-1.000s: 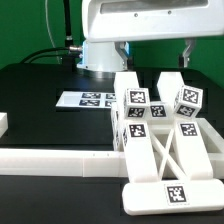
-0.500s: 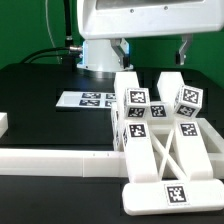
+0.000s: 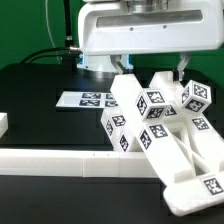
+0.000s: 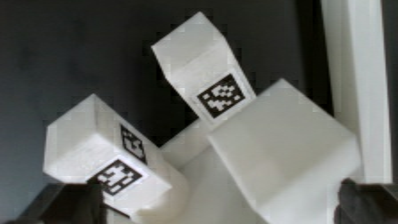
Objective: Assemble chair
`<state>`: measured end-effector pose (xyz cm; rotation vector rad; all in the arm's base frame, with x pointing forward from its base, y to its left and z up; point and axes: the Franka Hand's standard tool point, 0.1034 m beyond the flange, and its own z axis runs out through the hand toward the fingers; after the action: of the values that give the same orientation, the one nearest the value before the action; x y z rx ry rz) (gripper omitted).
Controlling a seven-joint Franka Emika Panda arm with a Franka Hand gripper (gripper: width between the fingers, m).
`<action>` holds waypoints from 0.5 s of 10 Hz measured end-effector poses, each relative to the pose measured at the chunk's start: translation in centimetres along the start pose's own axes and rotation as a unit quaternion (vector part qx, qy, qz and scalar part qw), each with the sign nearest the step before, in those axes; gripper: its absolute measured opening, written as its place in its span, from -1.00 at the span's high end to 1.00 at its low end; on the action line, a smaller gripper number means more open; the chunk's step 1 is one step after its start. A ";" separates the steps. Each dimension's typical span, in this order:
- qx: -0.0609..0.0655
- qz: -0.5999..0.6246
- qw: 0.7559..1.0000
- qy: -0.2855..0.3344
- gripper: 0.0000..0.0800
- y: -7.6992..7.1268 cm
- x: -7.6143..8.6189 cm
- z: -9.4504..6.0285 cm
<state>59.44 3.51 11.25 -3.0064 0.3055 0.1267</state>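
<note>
So from my remote seat, the whole chair [image 3: 165,125] cluster of white tagged parts is sitting tilted, leaning toward the exterior view's left, on the black bench [image 3: 40,85]. The end effector [image 3: 150,68] hangs right over the top of the pile with its fingers spread wide, one finger [image 3: 122,66] just beside the tall block's upper edge and the other near the top of the tagged cube on the exterior view's right. It's released, not clamped on anything I can see.

Taking the marker board [image 3: 88,100] as my reference: the chair parts are just beside it on the exterior view's right, the nearest tagged cube almost at the board's edge. The long white border rail [image 3: 60,162] runs in front of the board, and the lowest chair panel pokes out over the rail's front side. A small white block [image 3: 4,124] sits well apart from the board at the exterior view's left edge.

Open bench room is basically all on the board's left and in front of it.

Wrist view is just tilted tagged blocks [image 4: 210,75] up close, can't tell which touch.
</note>
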 end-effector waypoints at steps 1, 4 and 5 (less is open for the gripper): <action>-0.001 0.001 1.000 -0.001 -0.62 0.2 -0.3 0.3; 0.000 -0.002 1.000 0.001 -0.62 -0.1 0.0 -0.4; 0.001 -0.009 1.000 0.005 -0.62 -0.1 0.1 -1.0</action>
<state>59.67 3.43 12.23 -3.0079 0.2791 0.1086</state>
